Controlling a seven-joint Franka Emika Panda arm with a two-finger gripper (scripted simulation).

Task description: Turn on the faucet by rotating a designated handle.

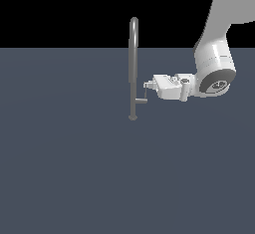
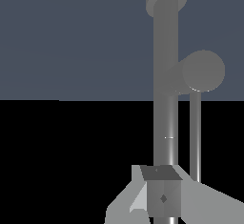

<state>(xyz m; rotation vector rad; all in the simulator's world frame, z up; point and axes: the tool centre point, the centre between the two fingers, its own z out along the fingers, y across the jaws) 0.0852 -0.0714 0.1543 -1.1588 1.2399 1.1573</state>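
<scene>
The faucet (image 1: pixel 133 63) is a tall grey pipe with a narrow arched top, standing on a small round base. Its handle (image 1: pixel 143 98) is a short stub off the pipe's side on the exterior view's right, ending in a thin upright rod. My gripper (image 1: pixel 148 85) reaches in level from the exterior view's right and sits at the rod's upper end, close to the pipe. In the wrist view the faucet pipe (image 2: pixel 166 85) runs straight ahead of the gripper (image 2: pixel 162 192), and the handle's rod (image 2: pixel 195 132) passes just beside the fingers. The fingers look pressed together with nothing between them.
The faucet stands alone on a flat dark grey-blue floor (image 1: pixel 74 168). The white arm (image 1: pixel 214 63) comes down from the upper corner on the exterior view's right. Beyond the floor's far edge there is only black.
</scene>
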